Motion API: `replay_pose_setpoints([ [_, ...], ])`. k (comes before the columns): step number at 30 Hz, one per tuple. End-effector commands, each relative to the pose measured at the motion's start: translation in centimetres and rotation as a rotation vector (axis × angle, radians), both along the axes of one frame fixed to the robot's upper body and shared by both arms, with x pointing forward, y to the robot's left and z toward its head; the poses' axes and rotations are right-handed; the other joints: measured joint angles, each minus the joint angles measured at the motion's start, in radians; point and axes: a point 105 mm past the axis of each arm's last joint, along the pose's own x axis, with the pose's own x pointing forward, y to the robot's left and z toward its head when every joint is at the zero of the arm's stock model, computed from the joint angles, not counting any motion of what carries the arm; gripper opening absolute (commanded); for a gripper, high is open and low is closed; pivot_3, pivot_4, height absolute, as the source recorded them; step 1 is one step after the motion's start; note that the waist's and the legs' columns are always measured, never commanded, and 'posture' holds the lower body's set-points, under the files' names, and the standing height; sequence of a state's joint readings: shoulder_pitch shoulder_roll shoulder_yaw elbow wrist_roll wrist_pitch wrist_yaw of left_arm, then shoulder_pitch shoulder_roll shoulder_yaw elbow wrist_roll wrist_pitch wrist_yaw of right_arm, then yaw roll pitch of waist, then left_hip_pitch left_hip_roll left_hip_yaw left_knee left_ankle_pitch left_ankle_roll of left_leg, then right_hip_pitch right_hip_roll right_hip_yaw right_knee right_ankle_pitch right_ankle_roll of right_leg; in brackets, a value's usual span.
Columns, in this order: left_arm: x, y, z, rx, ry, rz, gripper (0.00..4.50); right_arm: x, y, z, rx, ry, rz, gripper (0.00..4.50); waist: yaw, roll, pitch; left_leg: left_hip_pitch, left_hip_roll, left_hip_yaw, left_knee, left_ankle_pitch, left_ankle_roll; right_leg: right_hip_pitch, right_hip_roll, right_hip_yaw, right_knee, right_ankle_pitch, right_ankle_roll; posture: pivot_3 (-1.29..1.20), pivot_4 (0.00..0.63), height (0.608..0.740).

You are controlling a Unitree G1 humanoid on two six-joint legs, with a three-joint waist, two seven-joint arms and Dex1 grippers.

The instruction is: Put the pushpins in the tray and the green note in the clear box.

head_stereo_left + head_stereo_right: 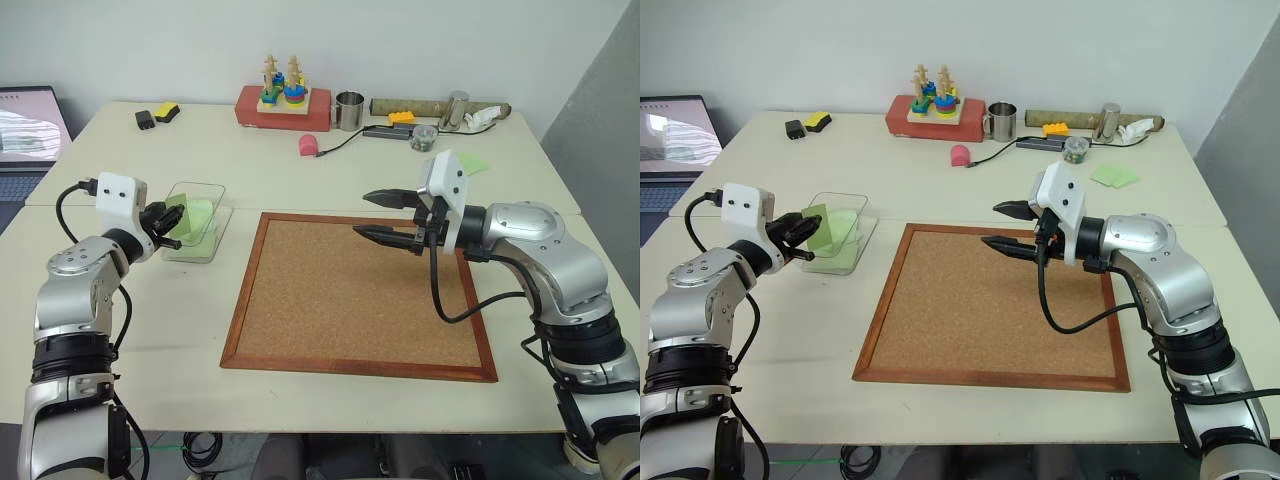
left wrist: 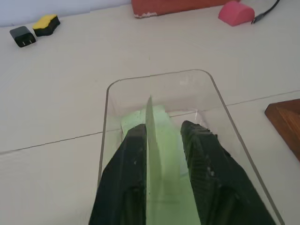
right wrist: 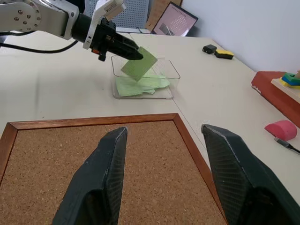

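Pale worktop (image 1: 330, 170): our left hand (image 1: 172, 227) releases green note (image 3: 139, 64) over clear box (image 1: 196, 245); right hand (image 1: 392, 217) gapes empty above cork board (image 1: 360, 300).

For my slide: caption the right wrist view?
Left gripper releases a green note over the clear box.
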State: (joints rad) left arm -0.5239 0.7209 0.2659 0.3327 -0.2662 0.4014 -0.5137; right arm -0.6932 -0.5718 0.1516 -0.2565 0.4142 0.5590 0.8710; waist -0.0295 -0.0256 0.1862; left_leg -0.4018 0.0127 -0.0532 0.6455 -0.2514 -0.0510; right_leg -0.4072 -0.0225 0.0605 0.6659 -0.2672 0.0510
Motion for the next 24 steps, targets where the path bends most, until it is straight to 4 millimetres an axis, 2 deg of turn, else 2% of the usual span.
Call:
replay_pose_setpoints([
  [1, -0.2, 0.3, 1.9, 0.071, -0.062, -0.005, 2.11, -0.6, 0.2, 1.2, 0.01, -0.046, 0.014, 2.63, 0.0, 0.0, 0.0, 0.0, 0.0, 0.0, 0.0, 0.0, 0.0, 0.0, 0.0, 0.0, 0.0, 0.0, 0.0, 0.0, 0.15, 0.74],
  [7, -0.8, -0.6, 1.5, 0.102, -0.045, -0.067, 3.41, -0.5, 0.0, 0.9, 0.007, -0.038, 0.003, 2.63, -0.002, 0.0, 0.0, 0.0, 0.0, 0.001, 0.0, 0.0, 0.0, 0.0, 0.0, 0.0, 0.0, 0.0, 0.0, 0.0, 0.15, 0.74],
  [12, -1.2, -0.4, 1.9, 0.141, -0.056, -0.06, 4.41, -0.4, -0.2, 0.8, 0.004, -0.036, -0.003, 2.63, -0.002, 0.0, 0.0, 0.0, 0.0, 0.0, 0.0, 0.0, 0.0, 0.0, 0.0, 0.0, 0.0, 0.0, 0.0, 0.0, 0.15, 0.74],
  [17, -1.7, -0.8, 2.6, 0.213, -0.064, -0.107, 4.49, -0.2, -0.5, 0.7, 0.003, -0.035, -0.021, 2.63, -0.002, 0.0, 0.0, 0.0, 0.0, 0.001, 0.0, 0.0, 0.0, 0.0, 0.0, 0.0, 0.0, 0.0, 0.0, 0.0, 0.15, 0.74],
  [20, -2.9, -2.3, 2.3, 0.26, -0.029, -0.223, 4.49, 0.0, -0.9, 0.7, 0.003, -0.038, -0.035, 2.63, -0.003, 0.0, 0.0, 0.0, 0.0, 0.001, 0.0, 0.0, 0.0, 0.0, 0.0, 0.0, 0.0, 0.0, 0.0, 0.0, 0.15, 0.74],
  [24, -6.1, -5.4, 1.7, 0.295, 0.05, -0.46, 4.49, -0.8, -2.6, 0.5, -0.047, -0.033, -0.017, 2.63, -0.003, 0.0, 0.0, 0.0, 0.0, 0.002, 0.0, 0.0, 0.0, 0.0, 0.0, 0.001, -0.001, 0.0, 0.0, 0.0, 0.15, 0.74],
])
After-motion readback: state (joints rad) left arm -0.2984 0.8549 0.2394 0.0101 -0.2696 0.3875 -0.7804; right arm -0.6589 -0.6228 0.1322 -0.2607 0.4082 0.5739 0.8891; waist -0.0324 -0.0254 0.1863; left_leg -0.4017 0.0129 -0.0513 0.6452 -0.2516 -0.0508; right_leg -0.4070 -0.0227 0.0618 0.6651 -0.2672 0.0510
